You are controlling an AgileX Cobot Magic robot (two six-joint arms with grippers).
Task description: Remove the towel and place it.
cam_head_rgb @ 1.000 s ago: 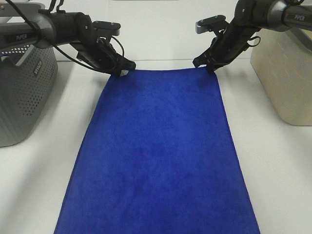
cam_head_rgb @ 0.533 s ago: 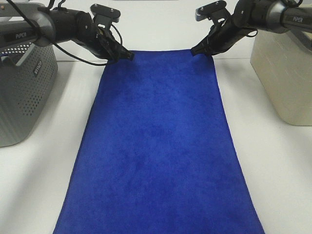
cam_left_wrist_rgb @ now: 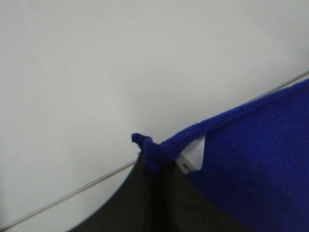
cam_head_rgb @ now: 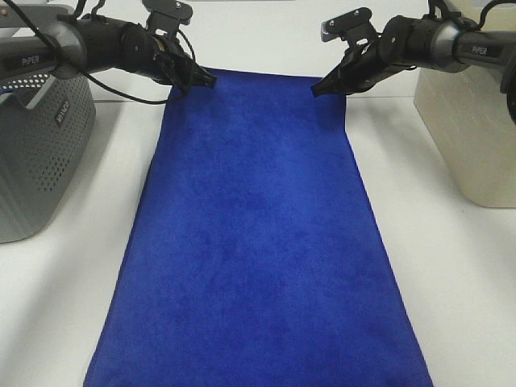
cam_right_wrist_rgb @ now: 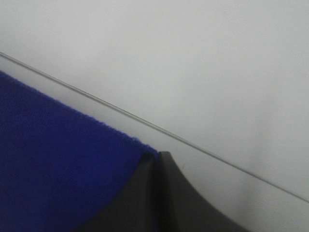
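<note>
Both my fingers are clamped on the towel (cam_head_rgb: 258,234), one far corner each. Left fingers (cam_head_rgb: 208,81) pinch the far-left corner, right fingers (cam_head_rgb: 317,89) pinch the far-right corner. That far edge looks raised off the tabletop (cam_head_rgb: 72,274) between the two grips, though the overhead angle makes the height hard to judge.

Towel runs as one long flat blue strip from my fingers down the middle of the tabletop toward the camera, near end cut off by the frame edge. Surface is smooth, no folds visible.

Left wrist view: dark fingers (cam_left_wrist_rgb: 154,193) pressed together with a bunched nub of the towel (cam_left_wrist_rgb: 251,159) hem poking out past the tips. The small white tag (cam_left_wrist_rgb: 193,155) sits right at that corner, just beside the grip.

Right wrist view: fingers (cam_right_wrist_rgb: 155,193) closed on the corner of the towel (cam_right_wrist_rgb: 58,164), with the hem running straight into the seam between them.

Grey perforated basket (cam_head_rgb: 36,137) stands left of the towel, apart from it. Beige bin (cam_head_rgb: 468,121) stands on the right, also clear of the cloth.
</note>
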